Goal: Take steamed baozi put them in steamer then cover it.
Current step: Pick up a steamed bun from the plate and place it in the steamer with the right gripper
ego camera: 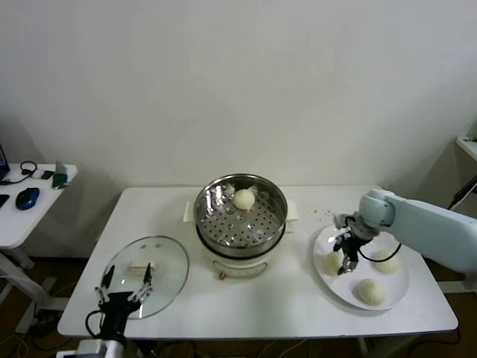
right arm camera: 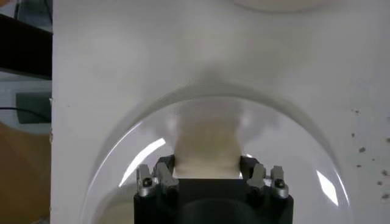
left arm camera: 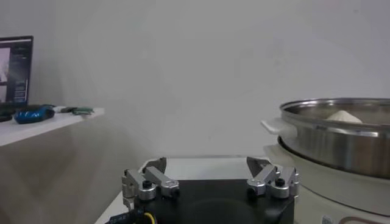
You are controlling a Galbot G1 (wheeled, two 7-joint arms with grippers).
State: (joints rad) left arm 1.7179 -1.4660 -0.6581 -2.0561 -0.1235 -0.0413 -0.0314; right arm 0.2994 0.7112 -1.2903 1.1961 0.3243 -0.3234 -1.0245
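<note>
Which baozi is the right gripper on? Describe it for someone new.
Find the white plate right of the steamer. Of its three buns, it is the baozi on the side nearest the steamer, the only one with the right gripper closed around it.

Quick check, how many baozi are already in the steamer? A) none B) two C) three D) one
D: the head view shows a single baozi on the perforated floor of the steamer, while three more sit on the white plate, where the right pincer is down on one of them.
</note>
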